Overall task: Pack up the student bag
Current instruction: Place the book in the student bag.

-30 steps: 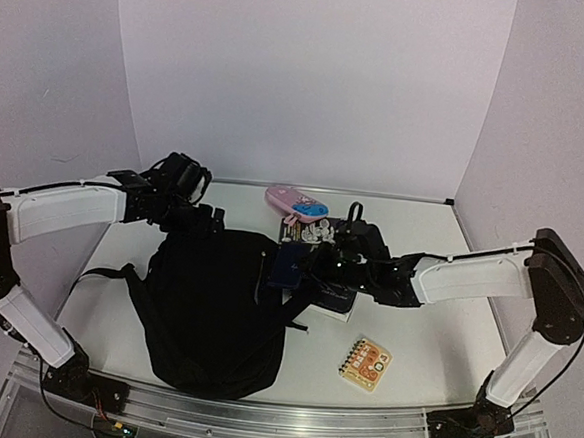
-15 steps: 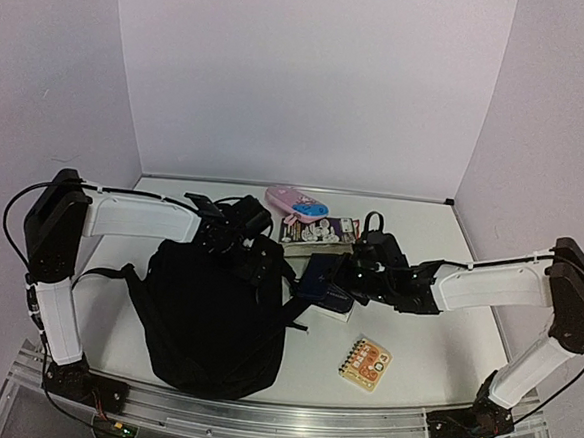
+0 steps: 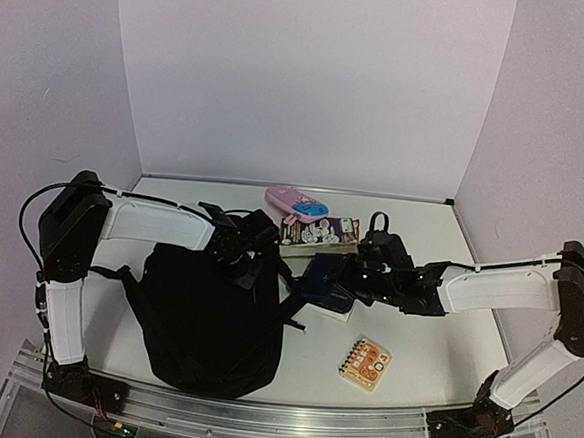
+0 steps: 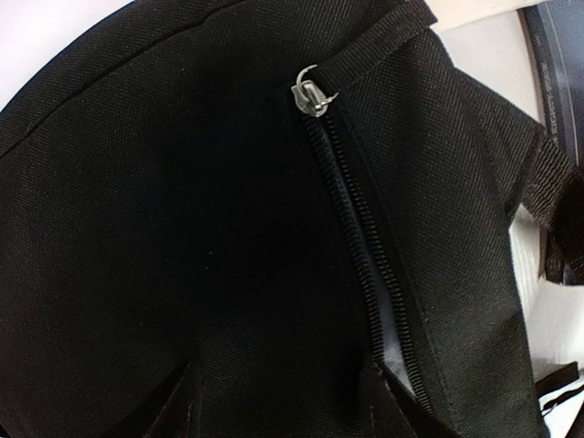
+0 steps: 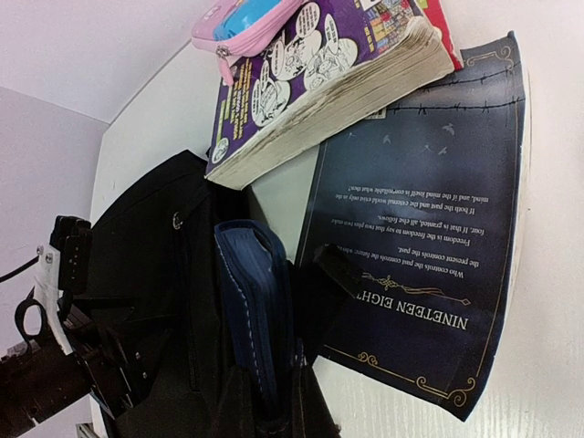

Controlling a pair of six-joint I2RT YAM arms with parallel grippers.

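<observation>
A white tabletop (image 3: 434, 339) carries the student bag (image 3: 205, 313), a black backpack lying flat on the left half near the front edge, its folds lost in shadow. The left tool (image 3: 250, 260) hangs over the bag's top right corner; black on black, its fingers stand apart. The right tool (image 5: 272, 411) is clamped on a dark-blue pouch (image 5: 255, 301) at the bag's right edge. Under the pouch lies a dark book (image 5: 429, 228), its title cut to "NINETEEN EIGH", with "Who controls the past controls the future" legible. A purple cartoon paperback (image 5: 319, 82) overlaps it, a pink case (image 5: 242, 23) beyond. A small spiral notebook (image 3: 365, 362) sits apart, its cover unreadable. The bag's zipper pull (image 4: 310, 91) shows silver.
</observation>
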